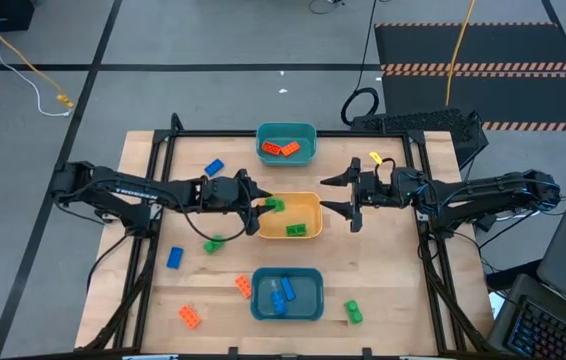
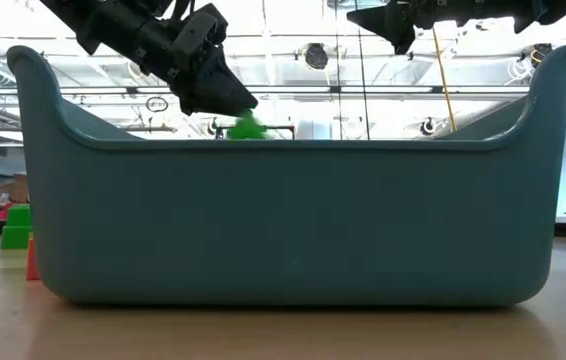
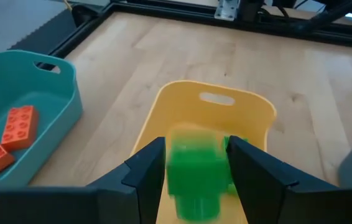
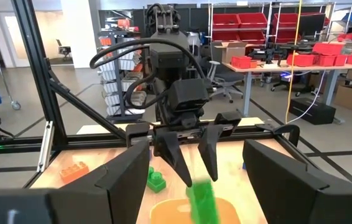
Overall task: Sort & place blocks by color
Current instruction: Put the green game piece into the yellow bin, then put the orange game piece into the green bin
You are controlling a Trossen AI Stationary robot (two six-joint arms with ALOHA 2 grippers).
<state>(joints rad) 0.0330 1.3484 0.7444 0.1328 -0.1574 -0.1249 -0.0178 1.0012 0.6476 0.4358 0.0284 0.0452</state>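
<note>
Table carries three bins in a line: far teal bin with orange blocks, yellow bin in the middle with one green block inside, near teal bin with blue blocks.

Left gripper is over the yellow bin's left rim. Its fingers look spread; a green block sits in the gap between them, blurred in the wrist view. Whether it is pinched or already let go, I cannot tell. Right gripper waits beside the yellow bin's right side, fingers spread, empty.

Judgement: step in hand is dropping green into yellow. To do it well:
- keep the block inside the rim, not over the edge
- release low so it does not bounce out
- lift straight up before swinging away

Strays left on the table: blue, blue, green, green, orange, orange.
</note>
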